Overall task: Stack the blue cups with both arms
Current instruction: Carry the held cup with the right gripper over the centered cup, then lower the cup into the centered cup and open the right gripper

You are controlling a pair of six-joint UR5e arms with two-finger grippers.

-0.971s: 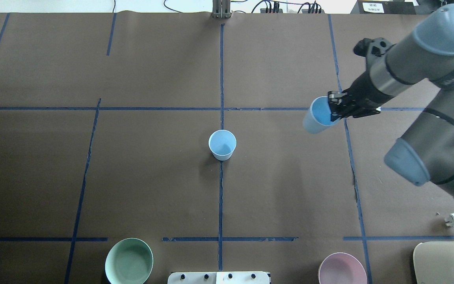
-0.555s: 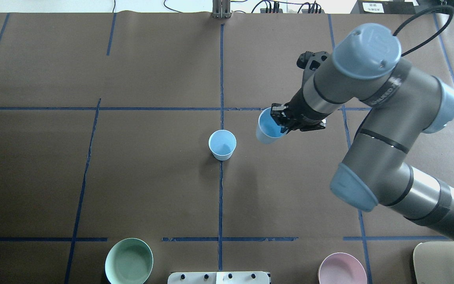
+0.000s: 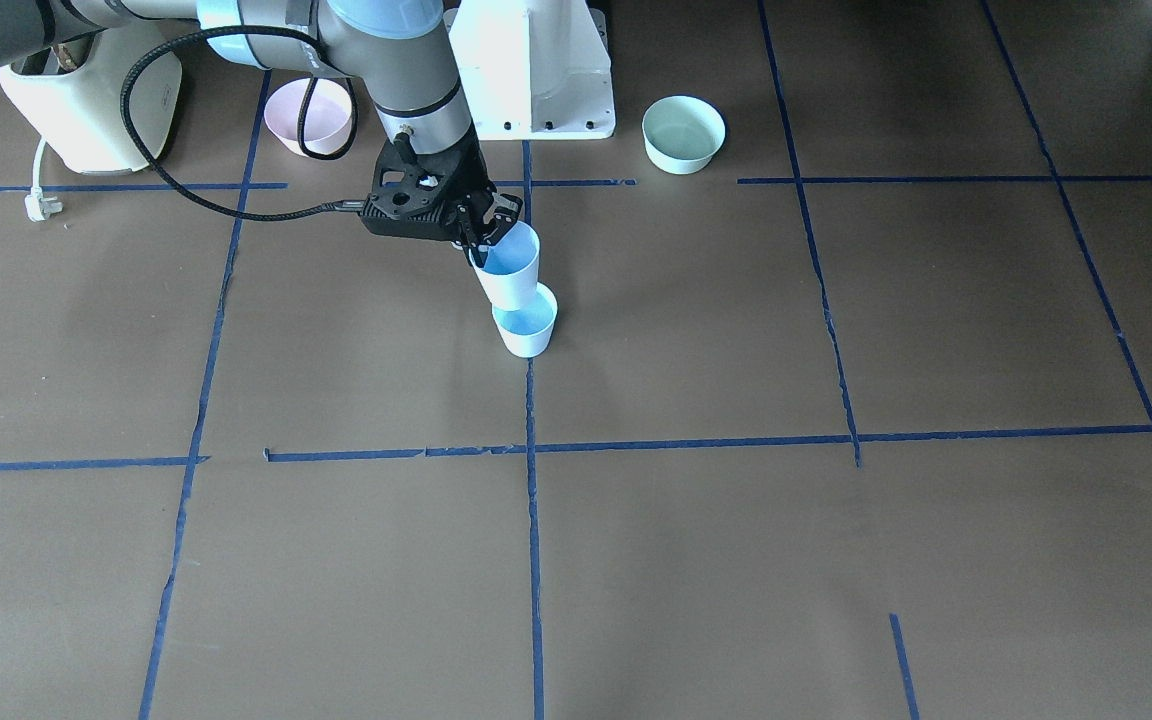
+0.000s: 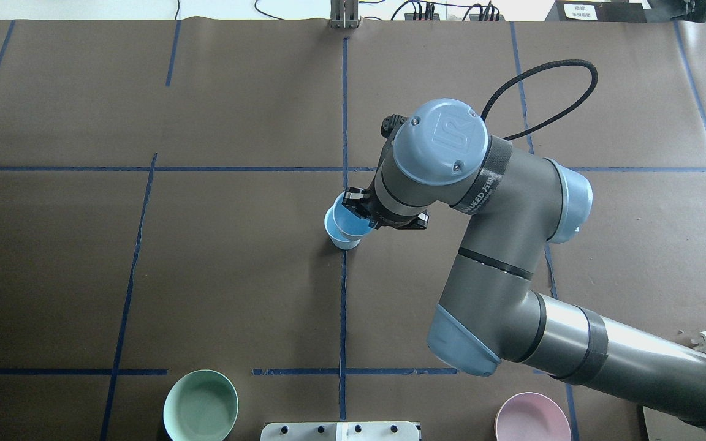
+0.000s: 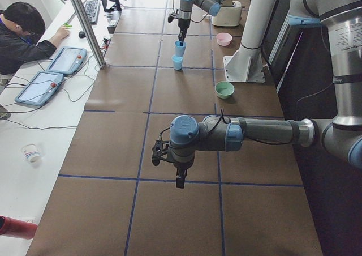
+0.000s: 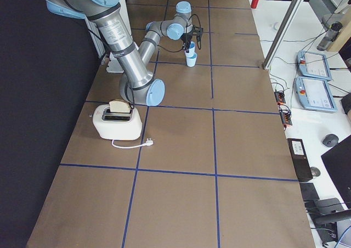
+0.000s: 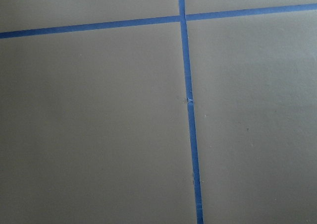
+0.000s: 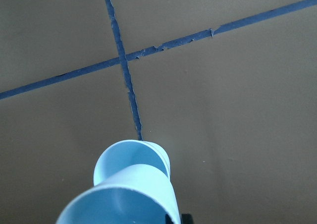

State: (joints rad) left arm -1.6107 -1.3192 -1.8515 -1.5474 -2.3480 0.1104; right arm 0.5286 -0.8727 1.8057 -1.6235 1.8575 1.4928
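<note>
The brown table (image 4: 144,275), gridded with blue tape, carries everything. The right arm (image 4: 500,202) reaches in from 4 o'clock in the overhead view and bends over the middle of the table. The left arm (image 5: 226,134) hangs well apart over bare table near the robot's left end. It is much the farther of the two, so this step looks to be the right arm's alone.

One blue cup (image 4: 339,240) stands upright, mouth up, on the centre tape line. The second blue cup (image 4: 349,223) is held above it, also mouth up. Its long axis is tilted, so the rim leans toward about 1 o'clock from the standing cup while its base sits over that cup's mouth. The base seems to be at the rim or just inside it, though no view settles which.

The right jaws are closed on the upper cup's rim at the side nearest the arm, one jaw inside and one outside. From them, the standing cup lies below and toward 7 o'clock. Nesting probably calls for righting the held cup's axis as it goes straight down. Whether the left jaws are apart or closed cannot be told.
</note>
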